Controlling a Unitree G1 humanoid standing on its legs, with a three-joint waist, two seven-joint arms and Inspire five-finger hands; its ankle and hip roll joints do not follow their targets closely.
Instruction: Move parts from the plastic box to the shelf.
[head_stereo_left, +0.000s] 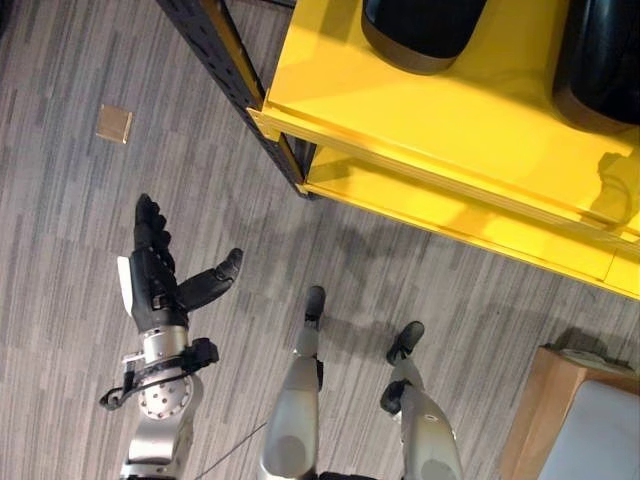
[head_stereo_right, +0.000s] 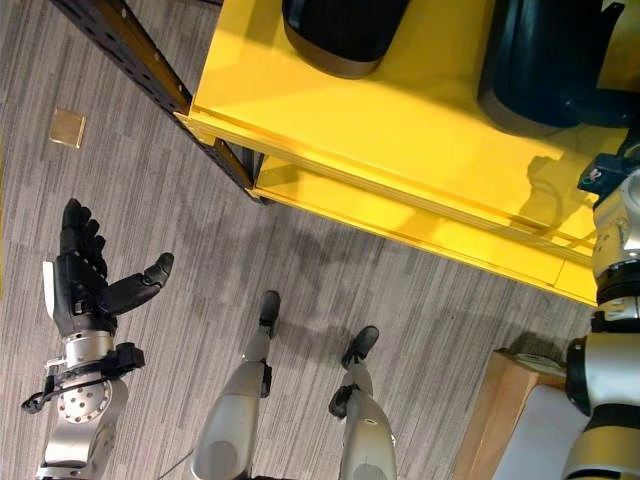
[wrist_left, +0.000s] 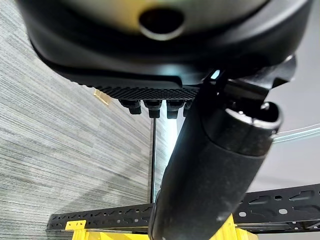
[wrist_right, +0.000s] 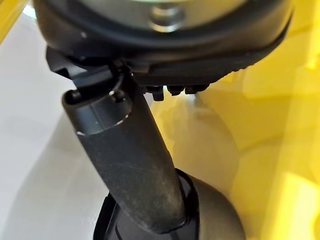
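Two black rounded parts with grey rims rest on the yellow shelf (head_stereo_left: 450, 120): one (head_stereo_left: 420, 35) near its left end, the other (head_stereo_right: 545, 70) further right. My right hand (head_stereo_right: 606, 172) reaches over the shelf beside the right-hand part. In the right wrist view its thumb (wrist_right: 130, 165) is stretched out over a dark grey-rimmed part (wrist_right: 212, 217) and its fingers are straight, gripping nothing. My left hand (head_stereo_left: 152, 275) hangs open above the floor at the left, thumb spread and empty.
A black perforated upright (head_stereo_left: 235, 70) frames the shelf's left end, with a lower yellow board (head_stereo_left: 470, 225) beneath. A wooden-sided stand with a pale grey top (head_stereo_left: 600, 430) sits at the lower right. A small tan square (head_stereo_left: 114, 123) lies on the grey carpet.
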